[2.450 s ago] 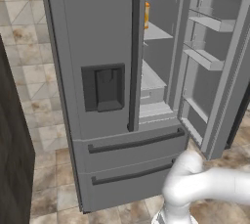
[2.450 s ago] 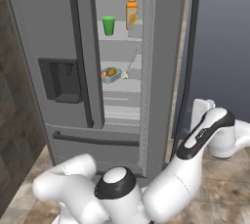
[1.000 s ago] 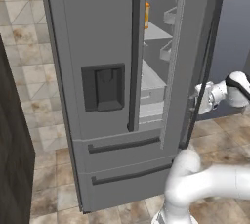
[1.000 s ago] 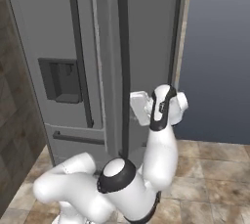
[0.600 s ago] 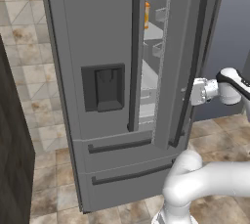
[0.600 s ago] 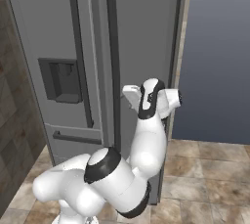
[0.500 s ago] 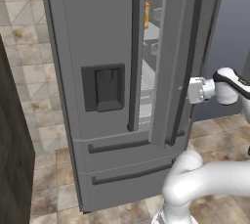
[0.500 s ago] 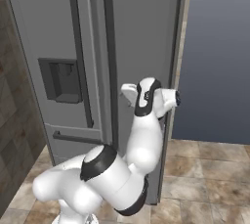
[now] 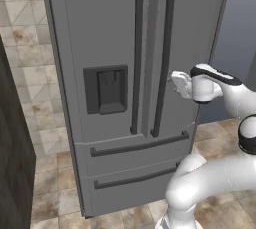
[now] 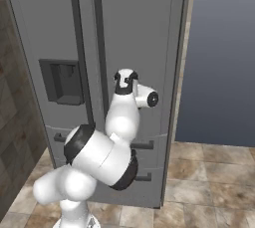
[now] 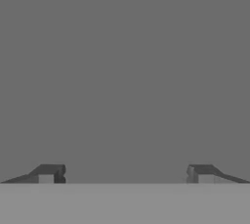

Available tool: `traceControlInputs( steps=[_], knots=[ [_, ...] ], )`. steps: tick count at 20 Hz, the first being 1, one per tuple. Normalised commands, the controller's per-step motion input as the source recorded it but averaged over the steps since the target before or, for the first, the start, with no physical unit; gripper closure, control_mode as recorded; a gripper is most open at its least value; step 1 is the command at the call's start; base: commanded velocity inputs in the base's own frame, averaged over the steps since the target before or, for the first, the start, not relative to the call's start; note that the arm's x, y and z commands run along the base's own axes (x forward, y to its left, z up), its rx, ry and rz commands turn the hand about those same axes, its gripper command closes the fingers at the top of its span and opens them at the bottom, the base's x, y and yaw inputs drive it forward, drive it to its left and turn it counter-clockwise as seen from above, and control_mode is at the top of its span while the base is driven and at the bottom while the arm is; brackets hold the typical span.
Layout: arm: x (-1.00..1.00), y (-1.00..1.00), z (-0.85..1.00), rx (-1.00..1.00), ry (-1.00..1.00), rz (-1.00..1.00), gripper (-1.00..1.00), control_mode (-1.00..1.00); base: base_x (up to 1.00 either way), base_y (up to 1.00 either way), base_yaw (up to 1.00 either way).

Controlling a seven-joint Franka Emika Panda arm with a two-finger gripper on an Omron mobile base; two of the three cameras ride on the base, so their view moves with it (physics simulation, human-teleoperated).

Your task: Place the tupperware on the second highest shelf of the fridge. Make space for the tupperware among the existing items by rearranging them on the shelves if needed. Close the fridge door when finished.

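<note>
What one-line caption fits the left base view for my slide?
Open hand against the right door of the fridge, left door shut, right nearly shut.

Beige tiled floor (image 9: 45,183), grey fridge (image 9: 105,38) standing on it, left door shut, right nearly shut

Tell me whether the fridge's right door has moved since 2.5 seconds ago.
Yes. The right door has swung nearly shut: its handle now stands beside the left door's handle, hiding the interior. The gripper, jaws open, is at the door's face.
</note>
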Motion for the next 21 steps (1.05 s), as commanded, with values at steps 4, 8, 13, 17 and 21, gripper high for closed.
traceControlInputs(
  steps=[4, 8, 13, 17, 21],
  knots=[
    [0.72, 0.14, 0.70, 0.00, 0.01, -0.35, -1.00, -1.00, 0.00, 0.00, 0.00],
    [0.65, 0.01, 0.71, 0.00, 0.05, -0.32, -1.00, -1.00, 0.00, 0.00, 0.00],
    [0.66, 0.00, 0.36, 0.00, 0.10, -0.30, -1.00, -1.00, 0.00, 0.00, 0.00],
    [0.53, 0.00, 0.01, 0.00, 0.08, -0.18, -1.00, -1.00, 0.00, 0.00, 0.00],
    [0.03, 0.00, 0.00, 0.00, 0.00, -0.01, -1.00, -1.00, 0.00, 0.00, 0.00]
  ],
)
